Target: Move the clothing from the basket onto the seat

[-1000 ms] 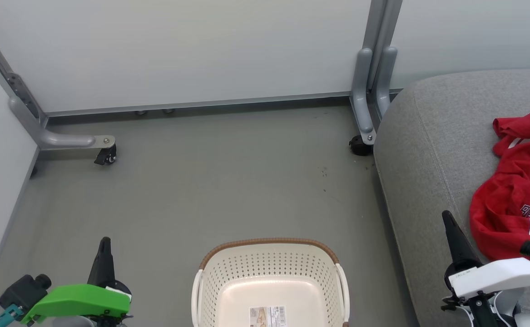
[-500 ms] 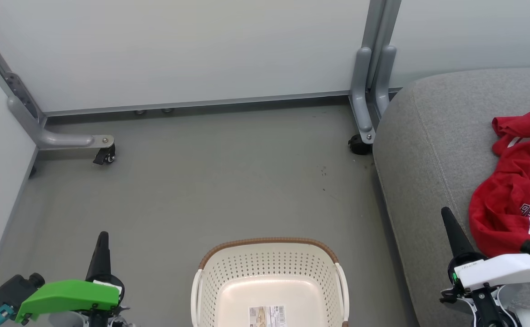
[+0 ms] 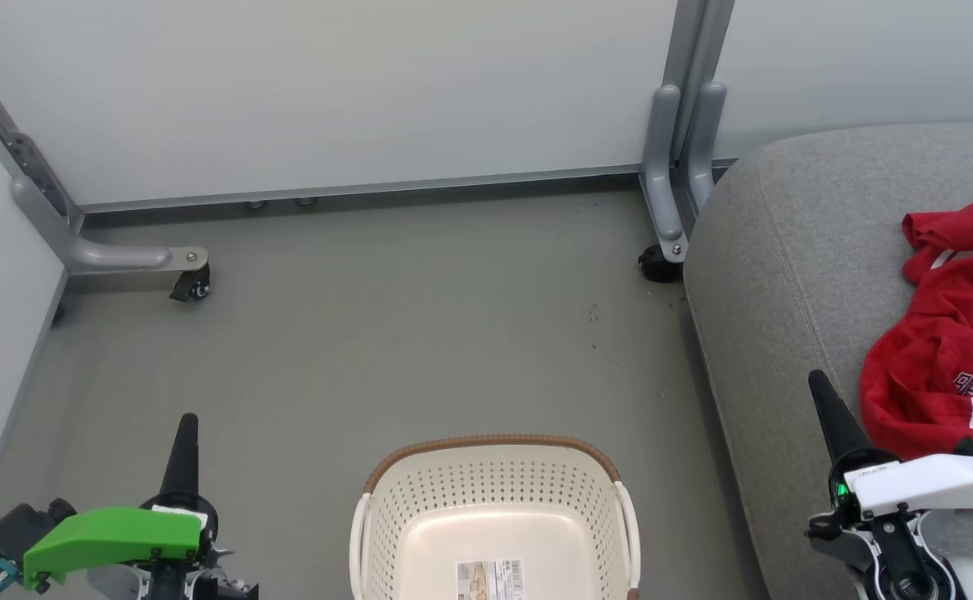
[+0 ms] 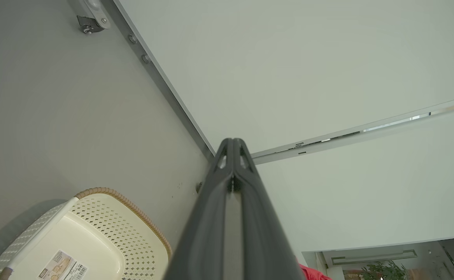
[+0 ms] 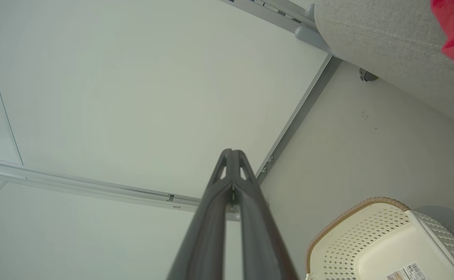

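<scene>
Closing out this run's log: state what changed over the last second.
Both grippers, shut and empty, crept slightly up the head view: the left gripper beside the basket, the right gripper by the seat. Nothing was grasped or released. The clothing stayed on the seat and the basket stayed empty apart from its label; the faint whole-picture shift is the camera's.

Clothing (image 3: 940, 379) partly beyond right edge

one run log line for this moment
clothing: on seat | basket: no clothing inside | left gripper: shut, empty | right gripper: shut, empty | task: does not look done
</scene>
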